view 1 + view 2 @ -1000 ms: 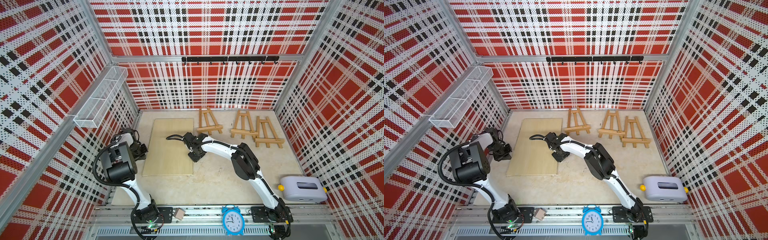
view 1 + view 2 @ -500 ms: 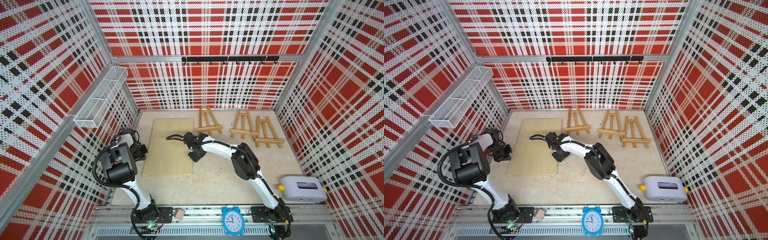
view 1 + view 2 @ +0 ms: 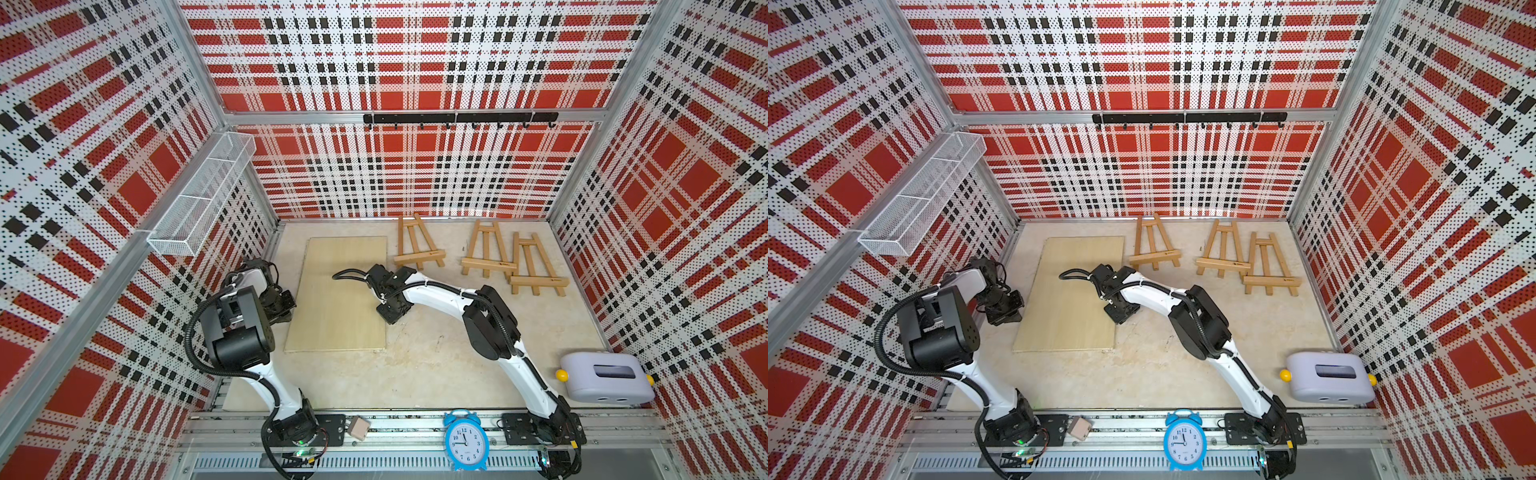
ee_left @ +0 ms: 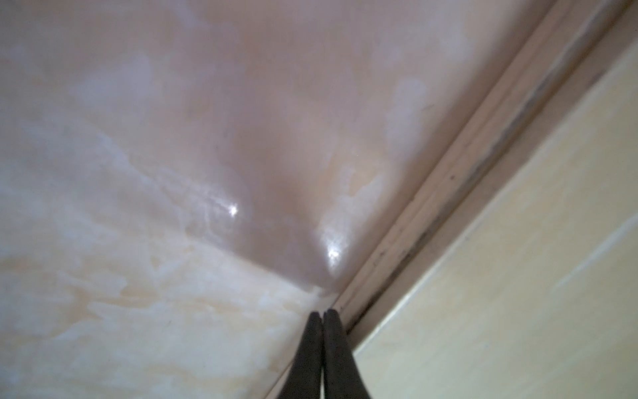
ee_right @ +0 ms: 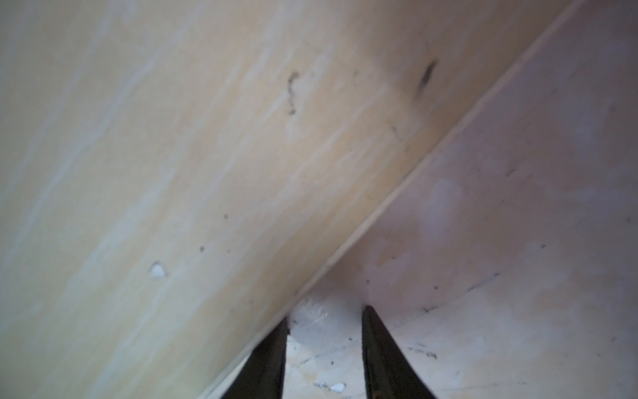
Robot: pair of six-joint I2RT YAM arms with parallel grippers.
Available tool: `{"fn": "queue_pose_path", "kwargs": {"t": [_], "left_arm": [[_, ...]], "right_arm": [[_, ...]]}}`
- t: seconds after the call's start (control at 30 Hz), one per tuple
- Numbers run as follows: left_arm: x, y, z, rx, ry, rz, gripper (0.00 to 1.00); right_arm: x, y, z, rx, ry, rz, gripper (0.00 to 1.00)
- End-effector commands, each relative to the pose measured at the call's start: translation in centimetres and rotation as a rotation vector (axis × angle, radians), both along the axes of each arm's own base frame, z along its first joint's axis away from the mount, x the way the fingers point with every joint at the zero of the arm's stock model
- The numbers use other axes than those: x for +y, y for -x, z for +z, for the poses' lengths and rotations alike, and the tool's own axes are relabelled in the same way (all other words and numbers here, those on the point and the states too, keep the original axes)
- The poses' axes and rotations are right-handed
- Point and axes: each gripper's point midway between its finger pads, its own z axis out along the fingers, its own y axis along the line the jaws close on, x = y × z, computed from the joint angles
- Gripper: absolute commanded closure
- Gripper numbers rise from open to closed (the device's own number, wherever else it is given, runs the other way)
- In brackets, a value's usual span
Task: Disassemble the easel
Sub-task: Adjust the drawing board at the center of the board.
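My right hand (image 3: 390, 316) is down at the counter (image 3: 436, 365), jaws part-way released with nothing between them. In its wrist view one finger (image 5: 272, 352) sits right against the edge of the flat wooden board (image 3: 336, 299), and the other is over bare counter. My left hand (image 3: 286, 313) is clenched on nothing, its tips just beside the board's opposite long edge.

Neither hand has an easel. All three lie flat past the right hand, toward the back wall (image 3: 415, 187) and well away from the left hand. The nearest easel (image 3: 419, 257) is just beyond the right hand's wrist, slightly to its outer side. Its long axis runs from the back wall toward the arm bases, ledge end closest. The middle easel (image 3: 490, 266) and the far easel (image 3: 538, 283) lie further out the same way; I can't tell whether those two touch or overlap.

I judge this the right arm's reach: lift clear of the board, swing forward and outward, and set the jaws across a leg, not along it.
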Motion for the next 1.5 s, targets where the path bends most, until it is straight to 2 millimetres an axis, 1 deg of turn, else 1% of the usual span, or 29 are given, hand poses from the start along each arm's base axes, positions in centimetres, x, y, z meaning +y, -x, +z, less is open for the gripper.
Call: {"fn": "queue_pose_path", "kwargs": {"t": [0.0, 0.1, 0.2, 0.33, 0.47, 0.57, 0.67, 0.73, 0.8, 0.9, 1.0, 1.07, 1.17, 1.27, 1.37, 1.47], "left_arm": [[-4.6, 2.8, 0.1, 0.082, 0.181, -0.012, 0.92], [-4.3, 2.7, 0.3, 0.076, 0.176, -0.009, 0.91], [-3.7, 2.1, 1.4, 0.045, 0.157, 0.0, 0.9], [-2.5, 0.8, 4.3, -0.033, 0.102, 0.01, 0.88], [-1.6, -0.1, 8.1, -0.129, 0.045, 0.015, 0.87], [-1.0, -0.4, 10.7, -0.193, 0.019, 0.025, 0.85], [-0.4, -0.8, 12.2, -0.235, 0.01, 0.036, 0.83], [-0.2, -1.1, 12.1, -0.238, 0.018, 0.038, 0.83], [-0.2, -1.1, 11.6, -0.225, 0.033, 0.038, 0.84], [-0.3, -0.9, 10.7, -0.212, 0.053, 0.041, 0.84], [-0.6, -0.3, 10.5, -0.211, 0.061, 0.044, 0.84], [-0.8, 0.0, 10.8, -0.222, 0.067, 0.045, 0.84], [-1.3, 0.3, 11.8, -0.247, 0.077, 0.038, 0.84], [-2.1, 0.2, 13.3, -0.29, 0.081, 0.027, 0.84], [-2.7, -0.1, 15.0, -0.338, 0.082, 0.012, 0.83], [-3.0, -0.3, 16.6, -0.372, 0.081, 0.006, 0.83]], "right_arm": [[1.9, -0.4, -1.7, -0.016, -0.065, 0.026, 0.61], [1.5, -0.7, -1.4, -0.028, -0.054, 0.016, 0.59], [0.5, -1.9, 0.2, -0.093, -0.042, -0.018, 0.53], [-1.4, -4.6, 3.6, -0.212, -0.033, -0.086, 0.51], [-3.4, -7.6, 7.5, -0.308, -0.045, -0.137, 0.51], [-3.6, -9.3, 10.1, -0.337, -0.087, -0.129, 0.5], [-3.6, -10.1, 11.6, -0.339, -0.091, -0.126, 0.5], [-3.7, -10.1, 11.3, -0.326, -0.084, -0.128, 0.5], [-3.8, -9.5, 10.1, -0.289, -0.081, -0.133, 0.52], [-4.2, -7.7, 8.5, -0.215, -0.075, -0.153, 0.55], [-4.9, -5.3, 7.8, -0.19, -0.066, -0.161, 0.57], [-4.9, -3.0, 7.2, -0.159, -0.077, -0.147, 0.57], [-5.2, -0.1, 6.3, -0.12, -0.067, -0.137, 0.57], [-5.0, 2.1, 4.9, -0.079, -0.045, -0.128, 0.57], [-4.2, 3.5, 3.7, -0.05, -0.032, -0.113, 0.57], [-2.9, 4.4, 3.2, -0.04, -0.031, -0.095, 0.57]]}}
